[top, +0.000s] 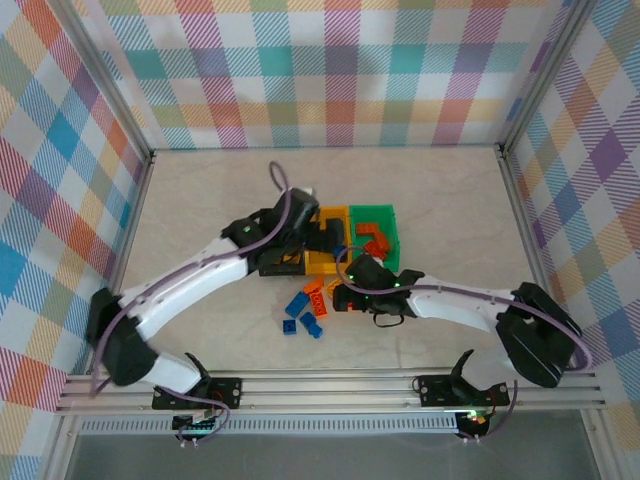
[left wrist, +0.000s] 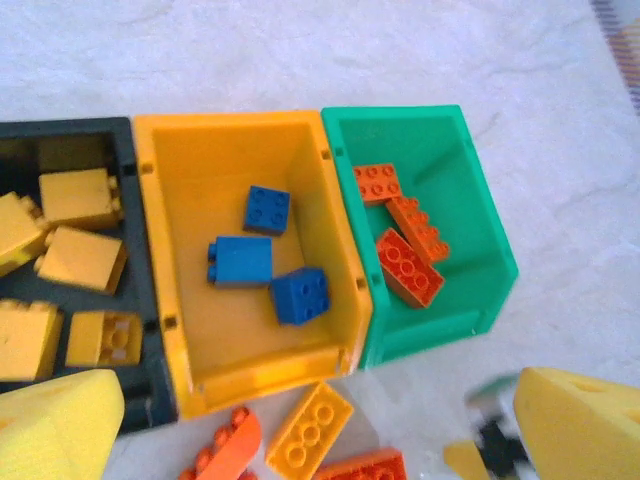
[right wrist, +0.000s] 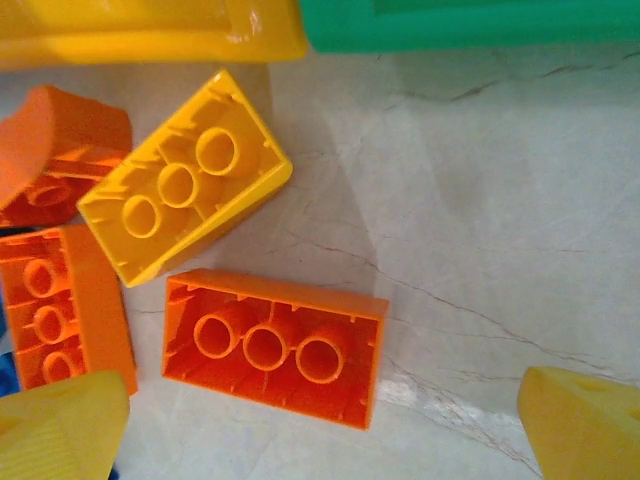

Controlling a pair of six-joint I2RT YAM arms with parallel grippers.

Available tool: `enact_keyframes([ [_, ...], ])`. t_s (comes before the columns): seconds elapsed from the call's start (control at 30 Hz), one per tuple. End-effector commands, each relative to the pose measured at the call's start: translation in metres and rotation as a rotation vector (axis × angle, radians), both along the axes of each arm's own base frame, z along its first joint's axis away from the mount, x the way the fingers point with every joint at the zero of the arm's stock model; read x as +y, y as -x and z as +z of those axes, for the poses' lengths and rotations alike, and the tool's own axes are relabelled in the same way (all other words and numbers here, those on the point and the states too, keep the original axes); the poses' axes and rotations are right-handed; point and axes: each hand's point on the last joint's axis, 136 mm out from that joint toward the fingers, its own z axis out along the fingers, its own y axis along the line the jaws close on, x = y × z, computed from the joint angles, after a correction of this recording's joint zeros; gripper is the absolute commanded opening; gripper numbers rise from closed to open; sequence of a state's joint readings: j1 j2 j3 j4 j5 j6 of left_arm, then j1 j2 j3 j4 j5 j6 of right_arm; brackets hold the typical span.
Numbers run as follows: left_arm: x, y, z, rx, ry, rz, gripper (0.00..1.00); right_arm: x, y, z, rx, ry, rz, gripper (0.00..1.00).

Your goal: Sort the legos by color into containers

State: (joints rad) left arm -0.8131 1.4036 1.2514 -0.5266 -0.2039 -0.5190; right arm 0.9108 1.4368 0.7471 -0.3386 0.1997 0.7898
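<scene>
Three containers stand side by side. The black bin point(left wrist: 125, 135) holds yellow legos point(left wrist: 75, 195), the yellow bin point(left wrist: 200, 125) holds three blue legos point(left wrist: 243, 262), and the green bin point(left wrist: 480, 210) holds orange ones point(left wrist: 408, 265). My left gripper point(left wrist: 320, 440) hangs open above the yellow bin's near wall, nothing between its fingers. Loose on the table in front lie a yellow brick point(left wrist: 308, 428) and orange bricks point(left wrist: 225, 450). My right gripper point(right wrist: 320, 430) is open low over the table. An upturned orange brick point(right wrist: 272, 345) lies between its fingers, untouched, and an upturned yellow brick point(right wrist: 185, 180) lies beside it.
More orange bricks point(right wrist: 70, 305) lie left of the right gripper, and blue bricks point(top: 297, 305) sit on the table nearer the arm bases. The left arm reaches over the bins at the table's middle point(top: 330, 255), the right arm over the table in front of them. Metal rails point(top: 330, 385) edge the near side.
</scene>
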Motion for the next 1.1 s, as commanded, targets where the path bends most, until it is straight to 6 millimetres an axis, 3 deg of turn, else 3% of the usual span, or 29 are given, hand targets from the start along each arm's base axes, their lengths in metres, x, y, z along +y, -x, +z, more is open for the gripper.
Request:
enact_keyframes([
  [0.0,0.028,0.027,-0.028,0.050,-0.037,0.043,1.00,0.012,-0.011,0.006,-0.020,0.019,-0.043,1.00],
  [0.13,0.060,0.054,-0.046,0.077,-0.039,0.090,1.00,0.008,-0.013,-0.006,0.002,0.112,-0.056,0.96],
  [0.27,0.081,0.068,-0.053,0.084,-0.044,0.122,1.00,0.004,-0.011,-0.012,0.005,0.194,-0.047,0.92],
  [0.43,0.095,0.075,-0.060,0.084,-0.064,0.152,1.00,0.000,-0.004,-0.029,0.047,0.278,-0.029,0.88],
  [0.63,0.104,0.079,-0.064,0.079,-0.072,0.173,1.00,-0.002,-0.002,-0.033,0.042,0.304,-0.029,0.75],
  [0.9,0.108,0.083,-0.067,0.085,-0.082,0.163,1.00,-0.004,-0.009,0.000,-0.060,0.251,-0.008,0.58],
  [1.07,0.114,0.087,-0.067,0.075,-0.075,0.171,1.00,-0.011,-0.020,0.054,-0.193,0.204,0.014,0.58],
])
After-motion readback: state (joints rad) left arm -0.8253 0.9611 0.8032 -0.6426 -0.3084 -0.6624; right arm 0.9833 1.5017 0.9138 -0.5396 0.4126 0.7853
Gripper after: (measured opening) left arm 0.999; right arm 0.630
